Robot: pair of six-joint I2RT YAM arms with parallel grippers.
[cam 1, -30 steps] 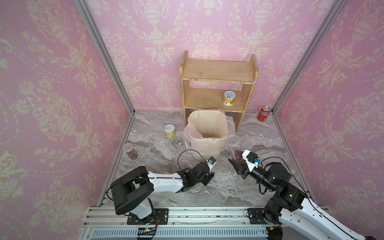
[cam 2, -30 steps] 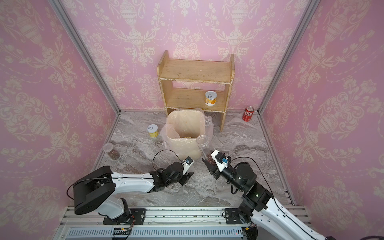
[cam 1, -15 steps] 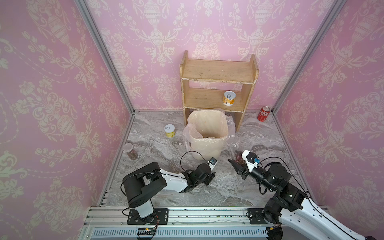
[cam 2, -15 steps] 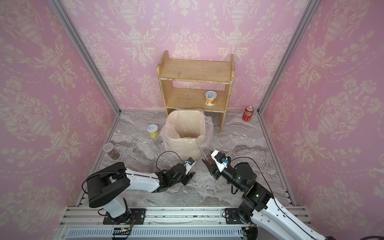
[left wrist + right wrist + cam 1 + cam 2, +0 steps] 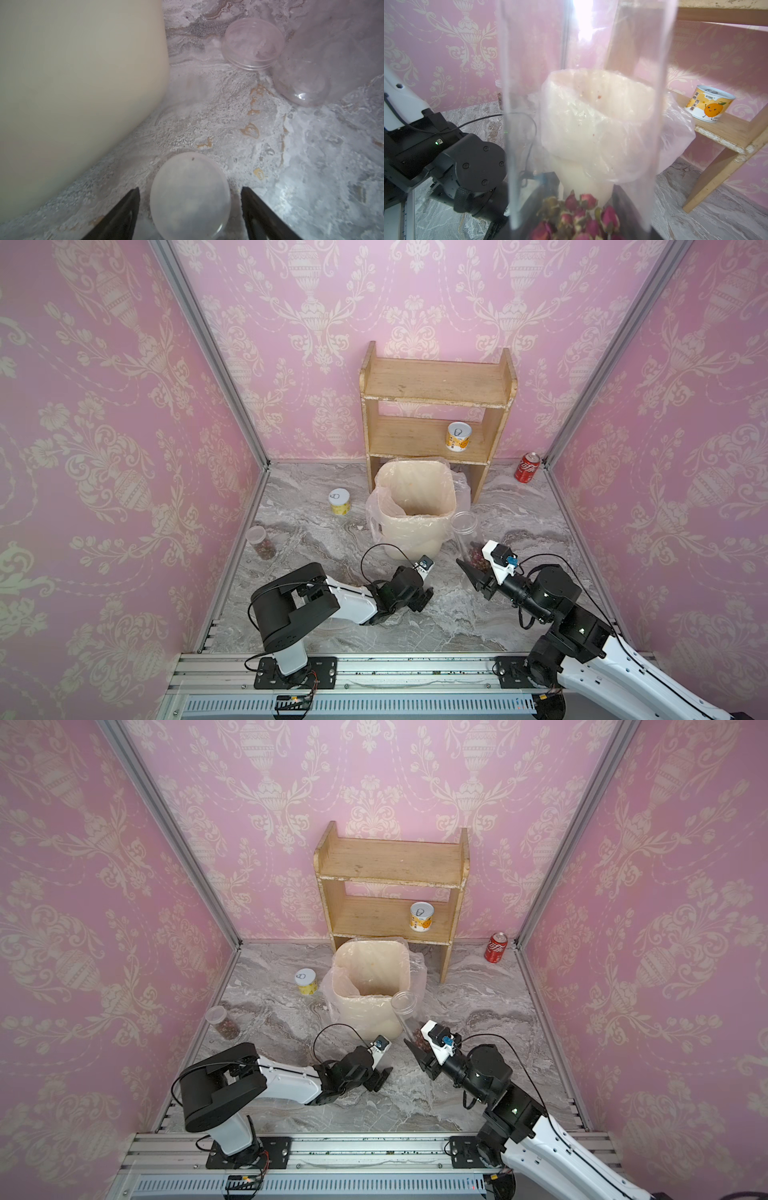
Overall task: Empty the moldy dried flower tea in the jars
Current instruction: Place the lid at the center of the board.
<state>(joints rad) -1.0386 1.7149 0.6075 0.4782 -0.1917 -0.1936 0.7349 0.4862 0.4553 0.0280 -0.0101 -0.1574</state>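
The moldy dried flower tea [image 5: 581, 218] I'm after sits as a heap of rose buds in the bottom of the open jar [image 5: 465, 536]. The right fingers [image 5: 473, 576] pinch that jar low down, at the level of the buds. It stands upright with its long axis vertical and its mouth up and lidless, just beside the near corner of the lined bin [image 5: 411, 537]. In the right wrist view the bin lies dead ahead of the fingers, beyond the jar. My read is that the pour turns on carrying the mouth forward over that rim and tipping the jar away from the wrist, and the right arm is the one placed for it. The left fingers [image 5: 122, 214] are spread, low over the counter [image 5: 457, 622] in front of the bin. A loose lid [image 5: 190, 195] lies flat between them with a gap on either side, so they hold nothing. I count 3 jars: 1 is the open jar, 1 is a capped jar [image 5: 261, 542] with tea by the wall on the left arm's side, well apart from both arms, and 1 is a third jar [image 5: 301, 83]. That last one looks about empty but is blurred, and I can't tell whether it is standing or lying. There are 2 loose lids, the second lid [image 5: 252, 42] just beside that third jar. There is 1 bin and 2 yellow tins, 1 counter tin [image 5: 340, 502] and 1 shelf tin [image 5: 458, 437] on the wooden shelf [image 5: 436, 383], plus 1 cola can [image 5: 527, 467].
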